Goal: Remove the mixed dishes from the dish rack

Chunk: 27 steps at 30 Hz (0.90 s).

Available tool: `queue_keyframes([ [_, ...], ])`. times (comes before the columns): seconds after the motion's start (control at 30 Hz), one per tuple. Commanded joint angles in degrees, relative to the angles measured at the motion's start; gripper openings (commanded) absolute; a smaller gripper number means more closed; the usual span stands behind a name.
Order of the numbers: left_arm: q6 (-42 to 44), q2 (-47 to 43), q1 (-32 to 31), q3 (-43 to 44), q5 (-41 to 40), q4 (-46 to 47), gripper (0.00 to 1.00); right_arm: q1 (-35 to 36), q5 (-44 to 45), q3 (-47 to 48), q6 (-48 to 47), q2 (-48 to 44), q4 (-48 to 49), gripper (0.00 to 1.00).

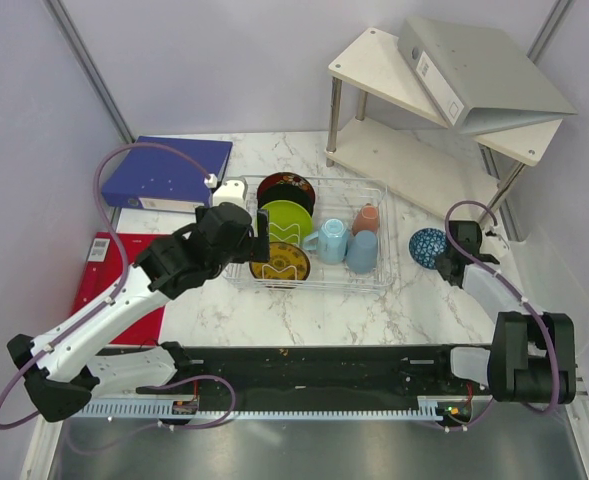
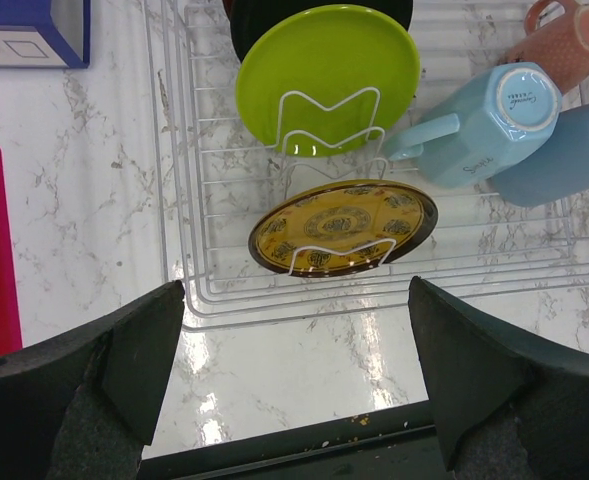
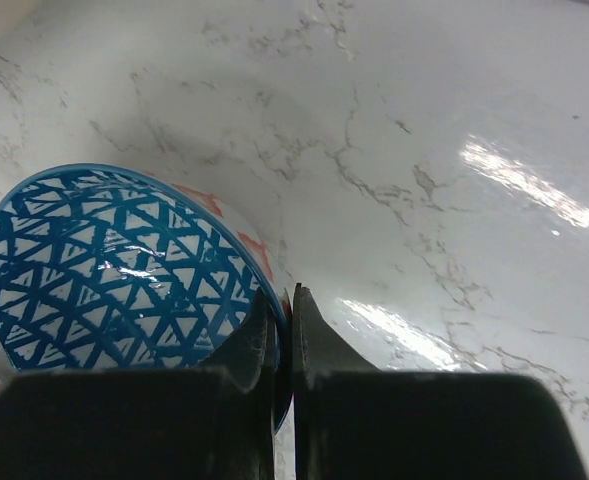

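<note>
The wire dish rack (image 1: pixel 379 283) sits mid-table and holds a dark floral plate (image 1: pixel 285 187), a lime green plate (image 1: pixel 287 220), a yellow-brown patterned plate (image 1: pixel 280 264), two light-blue mugs (image 1: pixel 332 241) and a pink cup (image 1: pixel 366 218). My left gripper (image 1: pixel 258 236) is open over the rack's near left corner; in its wrist view the yellow-brown plate (image 2: pixel 344 226) and green plate (image 2: pixel 326 76) stand ahead of the fingers (image 2: pixel 134 350). My right gripper (image 1: pixel 442 262) is shut on the rim of the small blue patterned dish (image 3: pixel 114 270), right of the rack (image 1: pixel 429 246).
A white two-tier shelf (image 1: pixel 414 90) with a grey binder (image 1: pixel 474 70) stands at the back right. A blue binder (image 1: pixel 169 172) and a red folder (image 1: pixel 109 275) lie at the left.
</note>
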Motion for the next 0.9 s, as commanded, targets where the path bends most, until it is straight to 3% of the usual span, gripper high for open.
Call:
queue_keyframes([
  [0.0,-2.33,0.27,0.17,-0.11,0.47,1.88,0.99,-0.36,-0.30,-0.24,0.19,2.97,7.88,0.00],
  [0.13,-2.51,1.06,0.08,-0.11,0.38,1.80,1.00,-0.53,-1.27,0.47,-1.13,6.31,8.50,0.06],
  [0.23,-2.68,1.15,0.17,-0.11,0.56,1.79,0.99,-0.44,-3.02,0.38,-2.62,5.62,8.50,0.38],
  [0.33,-3.03,1.06,0.17,-0.28,0.47,1.79,0.99,-0.44,-3.38,-1.46,-3.51,1.42,8.33,0.54],
  [0.67,-3.30,2.38,0.08,-0.11,0.56,1.71,0.99,-0.36,-8.46,1.26,-7.02,-14.85,-1.51,0.77],
  [0.87,-2.77,2.99,0.08,0.86,-0.32,1.71,1.00,2.01,-7.87,6.18,-9.39,-21.27,-6.79,0.82],
])
